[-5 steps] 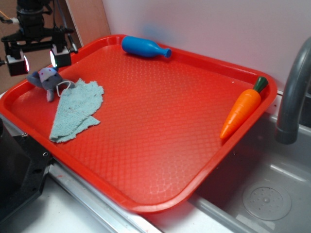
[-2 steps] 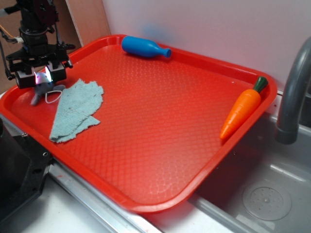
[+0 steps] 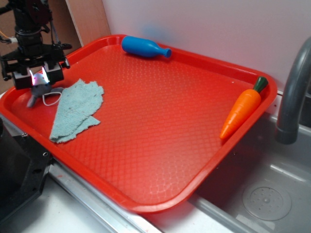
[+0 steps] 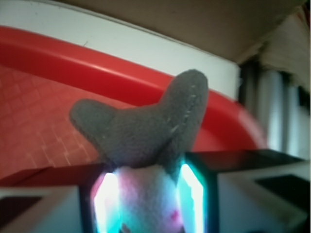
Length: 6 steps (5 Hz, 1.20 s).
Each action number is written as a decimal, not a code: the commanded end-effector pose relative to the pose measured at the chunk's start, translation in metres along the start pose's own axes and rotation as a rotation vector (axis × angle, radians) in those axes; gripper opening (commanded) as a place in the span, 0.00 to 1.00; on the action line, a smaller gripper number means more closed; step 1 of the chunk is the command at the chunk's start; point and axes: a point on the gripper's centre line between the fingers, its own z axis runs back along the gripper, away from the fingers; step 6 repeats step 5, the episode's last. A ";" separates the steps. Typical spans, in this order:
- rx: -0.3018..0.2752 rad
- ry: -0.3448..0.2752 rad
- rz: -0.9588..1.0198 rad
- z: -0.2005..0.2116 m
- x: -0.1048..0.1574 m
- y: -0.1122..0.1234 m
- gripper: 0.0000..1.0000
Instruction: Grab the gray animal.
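Wrist: my gripper is clamped on the mouse, pale face between lit pads, gray limbs sticking out over the tray. Exterior adds what wrist misses: mouse at tray's left edge, cloth beside it, carrot right, blue bottle at the back.

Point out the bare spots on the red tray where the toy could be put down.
Widest bare patch: tray middle and near edge, between teal cloth and carrot. Another strip between blue bottle and carrot. Crowded: left corner, with gripper, gray animal and cloth.
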 end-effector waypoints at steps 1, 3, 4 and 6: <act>-0.159 -0.044 -0.322 0.077 -0.001 -0.004 0.00; -0.254 0.072 -0.826 0.156 -0.051 -0.013 0.00; -0.282 0.064 -1.024 0.177 -0.075 -0.008 0.00; -0.286 0.092 -1.064 0.180 -0.084 -0.013 0.00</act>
